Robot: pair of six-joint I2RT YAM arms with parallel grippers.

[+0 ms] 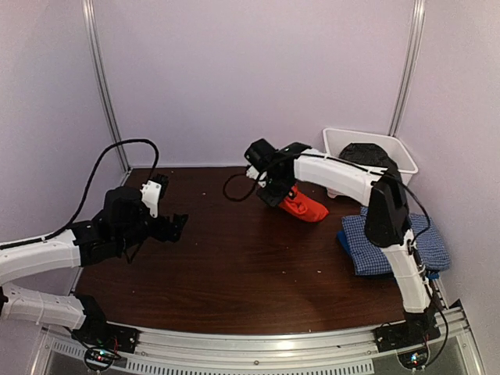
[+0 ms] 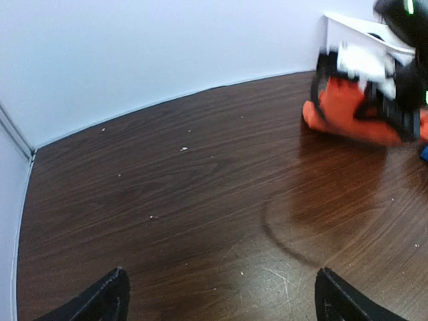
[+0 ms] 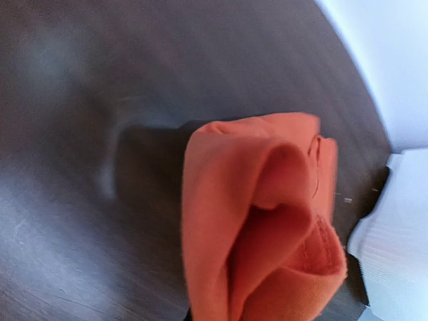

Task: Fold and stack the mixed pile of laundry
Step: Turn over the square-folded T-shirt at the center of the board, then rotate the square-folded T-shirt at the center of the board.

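Observation:
The bright orange T-shirt [image 1: 305,208] is bunched in the air over the table at the back centre, and its lower end is clear of the wood. My right gripper [image 1: 275,195] is shut on its left end. In the right wrist view the orange cloth [image 3: 257,221] fills the space at the jaws and hides the fingers. The blue-and-white check shirt [image 1: 394,242] lies folded at the right edge, on top of a blue piece [image 1: 344,243]. A black garment [image 1: 367,155] sits in the white tub [image 1: 406,162]. My left gripper [image 1: 176,226] is open and empty over bare wood on the left; its fingertips [image 2: 110,301] stand far apart.
The white tub stands at the back right corner against the wall and also shows in the left wrist view [image 2: 354,27]. A black cable [image 1: 234,191] loops beside the right gripper. Walls close the table at the back and on both sides.

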